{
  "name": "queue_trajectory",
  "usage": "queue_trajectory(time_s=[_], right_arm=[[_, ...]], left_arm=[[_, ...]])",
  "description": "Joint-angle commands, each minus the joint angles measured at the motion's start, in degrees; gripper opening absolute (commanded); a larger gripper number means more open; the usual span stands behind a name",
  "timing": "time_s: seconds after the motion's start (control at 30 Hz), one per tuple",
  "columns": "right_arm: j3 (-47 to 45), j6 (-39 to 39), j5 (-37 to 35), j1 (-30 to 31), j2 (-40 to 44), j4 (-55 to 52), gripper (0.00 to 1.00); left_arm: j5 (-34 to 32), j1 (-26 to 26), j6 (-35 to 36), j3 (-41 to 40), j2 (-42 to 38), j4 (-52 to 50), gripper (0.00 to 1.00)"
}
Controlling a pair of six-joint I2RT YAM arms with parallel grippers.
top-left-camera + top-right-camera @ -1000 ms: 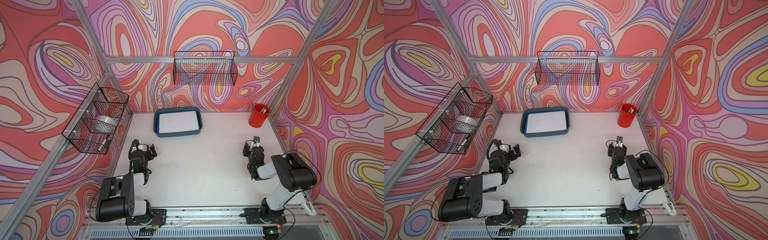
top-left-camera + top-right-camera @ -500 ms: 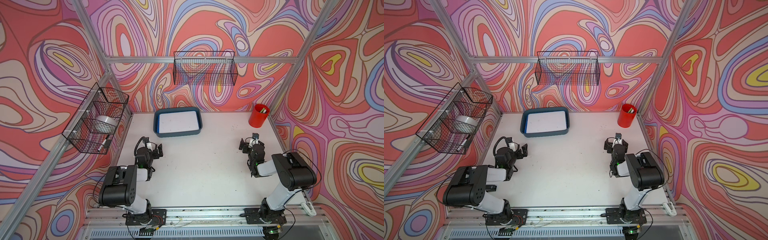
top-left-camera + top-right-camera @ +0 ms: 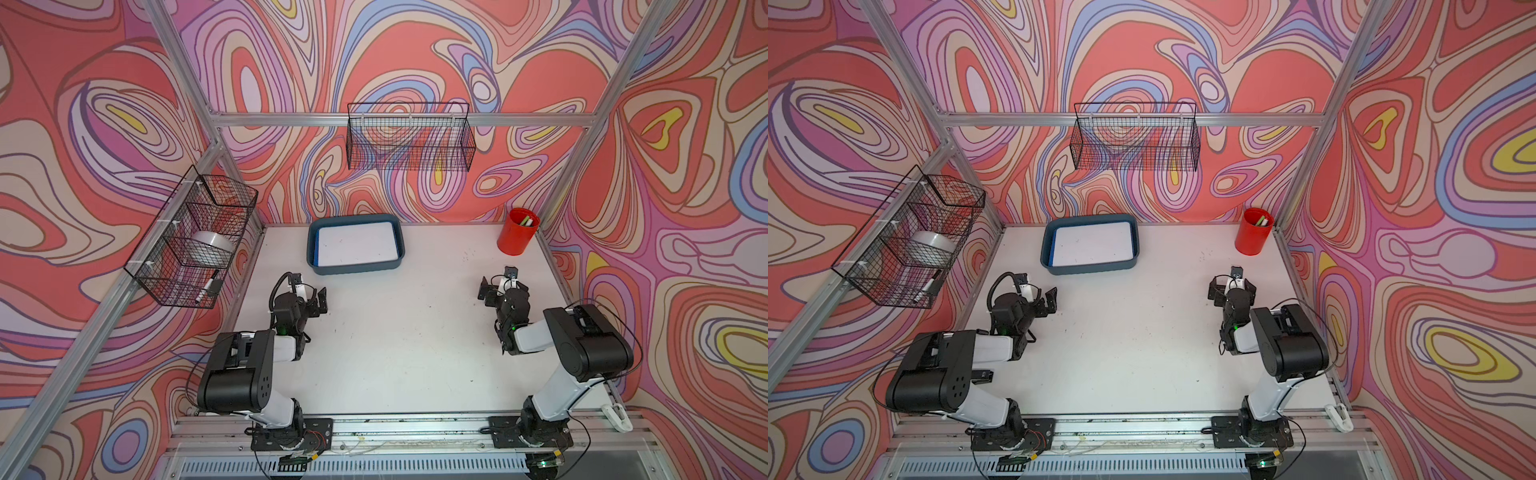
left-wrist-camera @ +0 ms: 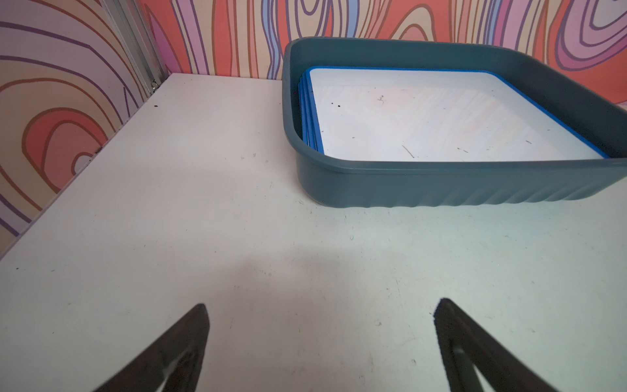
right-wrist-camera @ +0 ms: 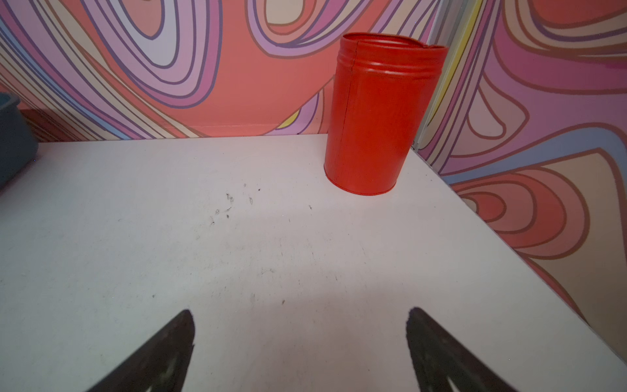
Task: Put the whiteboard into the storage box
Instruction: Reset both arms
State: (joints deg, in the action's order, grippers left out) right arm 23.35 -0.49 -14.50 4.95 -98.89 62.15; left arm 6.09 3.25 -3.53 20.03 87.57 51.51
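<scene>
Swirl-patterned walls enclose the white table (image 3: 395,365) of a two-arm robot cell, and most of its surface is bare. A black wire basket (image 3: 195,241) hangs on the side rail and a second wire basket (image 3: 409,141) on the back rail, both raised clear of the arms' working area.

The storage box (image 3: 355,271) sits at the table's far edge on the left arm's side. Its long wall faces the arms, apparently so a flat board can be lowered in from the front. The whiteboard (image 3: 357,245) lies flat inside, its blue frame within the walls. The left wrist view shows further blue edges stacked beneath it against one short wall. Judged from that, the placing is done.

A red cup (image 3: 515,239) stands upright in the far right corner, well apart from the box, with small items poking out.

The left gripper (image 4: 321,305) hangs low over bare table near the box's front corner, fingers spread wide and holding nothing. The right gripper (image 5: 299,311) points toward the cup, also spread and empty. It looks like a resting stance, with nothing left to carry.
</scene>
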Motion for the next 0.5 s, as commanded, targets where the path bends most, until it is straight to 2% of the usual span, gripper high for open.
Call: queue_trajectory(time_s=[0.0, 0.37, 0.43, 0.47], right_arm=[[0.38, -0.05, 0.26, -0.22, 0.25, -0.1, 0.99], [0.4, -0.03, 0.27, -0.27, 0.28, -0.19, 0.99], [0.64, 0.27, -0.09, -0.36, 0.28, -0.67, 0.99], [0.66, 0.06, 1.22, -0.38, 0.28, -0.76, 0.99]], left_arm=[[0.34, -0.39, 1.32, 1.23, 0.41, -0.6, 1.0], [-1.07, -1.05, 1.44, 1.33, 0.46, -0.73, 1.0], [0.68, -1.05, 1.95, 1.41, 0.46, -0.88, 1.0], [4.54, -1.05, 3.28, 1.1, 0.34, -0.42, 1.0]])
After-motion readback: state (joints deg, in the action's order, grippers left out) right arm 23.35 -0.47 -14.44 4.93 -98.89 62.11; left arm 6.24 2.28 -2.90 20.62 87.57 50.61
